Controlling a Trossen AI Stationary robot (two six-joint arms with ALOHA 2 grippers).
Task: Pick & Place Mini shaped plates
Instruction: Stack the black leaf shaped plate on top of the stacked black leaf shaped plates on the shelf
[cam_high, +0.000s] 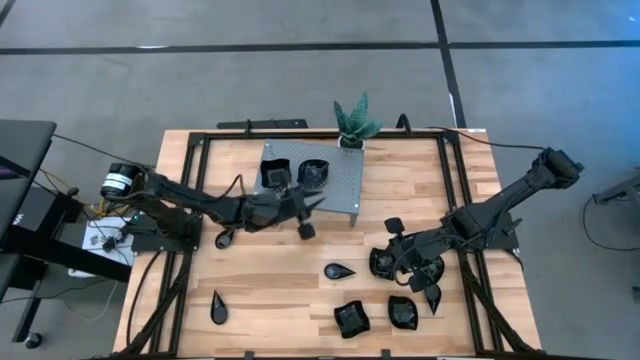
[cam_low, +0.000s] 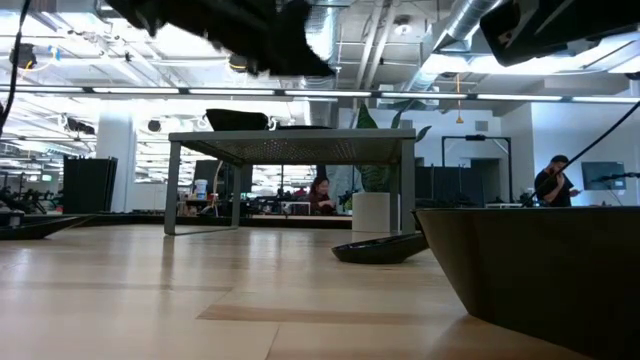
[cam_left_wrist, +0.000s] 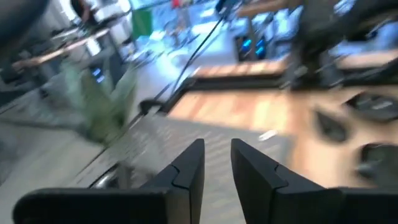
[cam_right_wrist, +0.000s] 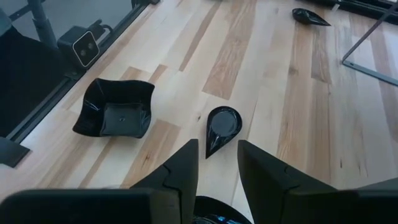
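We see the left gripper (cam_left_wrist: 216, 163) over the grey perforated platform (cam_high: 345, 180), its fingers a narrow gap apart with nothing between them; two plates (cam_high: 295, 173) sit on that platform just beside it. The right gripper (cam_right_wrist: 217, 163) hovers well above the wooden table (cam_high: 270, 290), jaws parted and empty, a teardrop plate (cam_right_wrist: 221, 127) just ahead and a square plate (cam_right_wrist: 116, 111) beside. On the table we count two square dishes, four teardrops and one round dish (cam_high: 382, 262)

Black dish (cam_low: 380, 248) beside grey stand (cam_low: 290, 150)
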